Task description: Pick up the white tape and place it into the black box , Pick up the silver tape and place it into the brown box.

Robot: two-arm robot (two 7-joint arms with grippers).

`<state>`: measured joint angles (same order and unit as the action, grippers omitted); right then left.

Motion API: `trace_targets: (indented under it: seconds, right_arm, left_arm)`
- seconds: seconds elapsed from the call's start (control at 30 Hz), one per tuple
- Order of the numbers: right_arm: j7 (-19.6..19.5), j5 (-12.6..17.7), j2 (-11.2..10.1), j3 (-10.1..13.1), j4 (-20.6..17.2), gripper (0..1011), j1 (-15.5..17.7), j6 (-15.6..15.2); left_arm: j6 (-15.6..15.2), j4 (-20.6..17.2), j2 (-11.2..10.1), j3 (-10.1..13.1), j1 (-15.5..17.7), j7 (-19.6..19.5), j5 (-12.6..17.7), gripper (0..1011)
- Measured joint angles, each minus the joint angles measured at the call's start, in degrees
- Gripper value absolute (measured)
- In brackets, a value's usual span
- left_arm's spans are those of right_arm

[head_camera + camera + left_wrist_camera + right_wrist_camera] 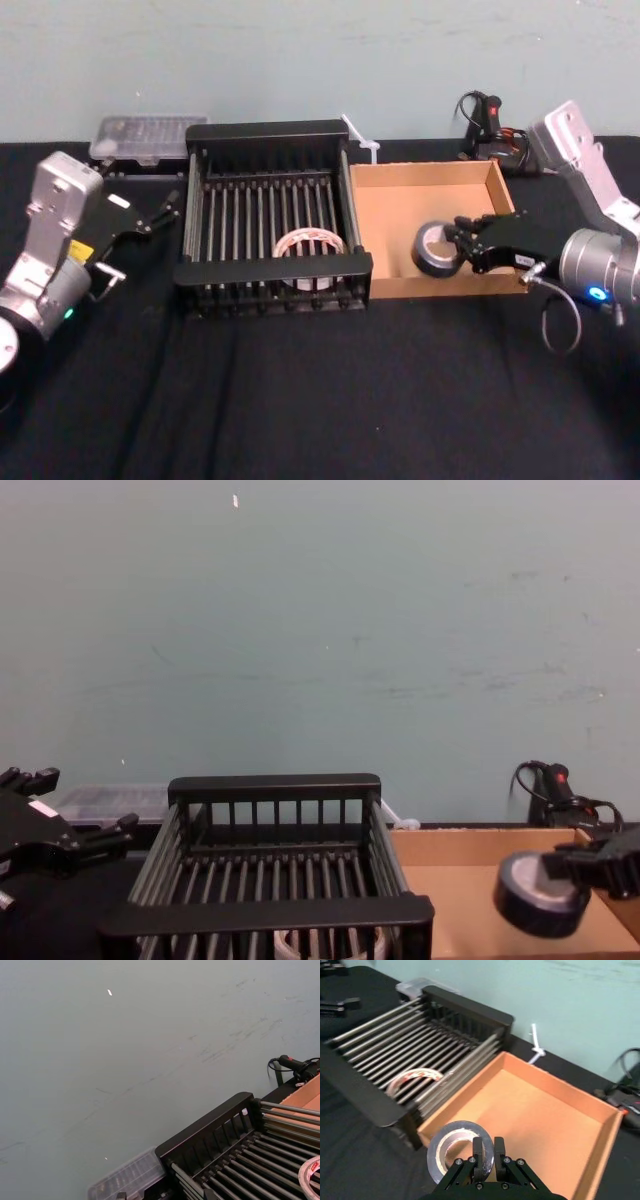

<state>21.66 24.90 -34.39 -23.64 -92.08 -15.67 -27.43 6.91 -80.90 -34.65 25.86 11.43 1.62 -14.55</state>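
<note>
Large thin white tape ring (308,246) already lain on slatted floor of black plastic crate (271,269). Second step in hand — squat grey-silver duct tape roll (437,250) pinched at rim by right gripper (466,247), held over shallow tan cardboard tray (400,176). Next: lowering, release called for. Left gripper (168,206) parked beside crate, fingers spread.
</note>
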Motion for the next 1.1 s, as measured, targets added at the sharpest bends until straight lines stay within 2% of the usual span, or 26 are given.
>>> trace_targets:
  seconds: [0.4,0.67,1.1]
  right_arm:
    - [-2.79,-2.43,3.04,1.47,4.52,138,-2.66,-0.58]
    - [-3.3,-4.05,4.64,1.84,6.79,137,-3.74,-0.5]
    - [-3.42,-4.53,4.92,1.97,7.06,137,-3.85,-0.42]
  left_arm:
    - [0.0,0.0,0.0,0.0,0.0,0.0,0.0,1001]
    - [0.0,0.0,0.0,0.0,0.0,0.0,0.0,1001]
    - [0.0,0.0,0.0,0.0,0.0,0.0,0.0,1001]
